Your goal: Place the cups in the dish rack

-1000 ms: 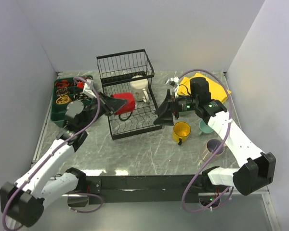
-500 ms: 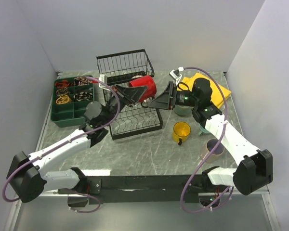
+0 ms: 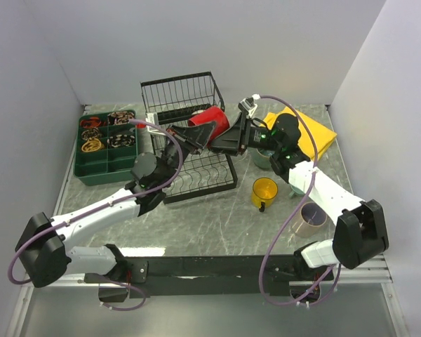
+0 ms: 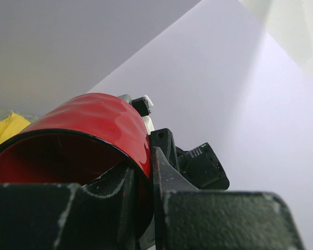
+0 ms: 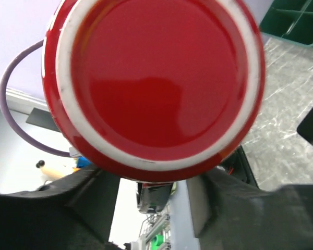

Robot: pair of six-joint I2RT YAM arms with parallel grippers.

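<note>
A glossy red cup [image 3: 212, 119] hangs tilted in the air over the back of the black wire dish rack [image 3: 196, 175]. My left gripper [image 3: 189, 135] is shut on its rim, with one finger inside the red cup [image 4: 94, 120] and one outside; the left gripper [image 4: 143, 172] fills the bottom of the left wrist view. From the right, my right gripper [image 3: 224, 138] reaches the cup's handle. In the right wrist view the red cup [image 5: 151, 78] shows its bottom, and the right gripper [image 5: 151, 177] has its fingers on either side of the handle. A yellow cup [image 3: 264, 190] and a pinkish-beige cup [image 3: 310, 219] stand on the table.
A dark green compartment tray [image 3: 102, 147] with small items sits left of the rack. A yellow cloth [image 3: 312, 133] lies at the back right, and a teal cup [image 3: 261, 156] sits partly under my right arm. The rack's tall basket [image 3: 179, 95] stands at the back.
My left arm carried the red cup up and to the back right over the rack. My right gripper moved left to meet it, and its jaws narrowed around the cup's handle.
</note>
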